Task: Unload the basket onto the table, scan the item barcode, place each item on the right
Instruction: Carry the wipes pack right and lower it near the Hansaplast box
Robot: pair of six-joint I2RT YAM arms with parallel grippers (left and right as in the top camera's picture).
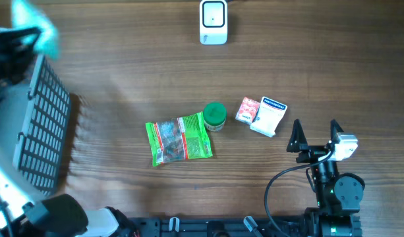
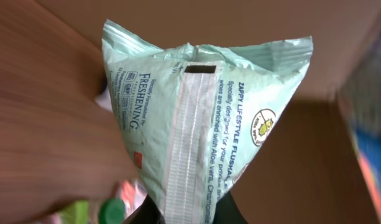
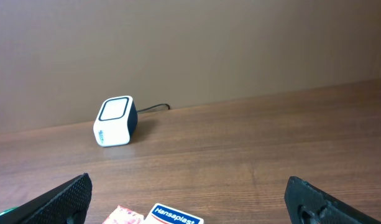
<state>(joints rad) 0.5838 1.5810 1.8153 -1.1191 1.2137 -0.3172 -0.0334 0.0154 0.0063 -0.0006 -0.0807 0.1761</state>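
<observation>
The left tool (image 2: 187, 215) grips the pale green packet (image 2: 202, 118) aloft, seemingly unscanned, well apart from the top-centre scanner (image 1: 213, 22), while the right tool (image 1: 316, 133) gapes idle.

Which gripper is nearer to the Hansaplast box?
Right. The right gripper stands open just beside the Hansaplast box. The left gripper is far off at the opposite side of the table, near the basket, shut on a wipes pack.
</observation>
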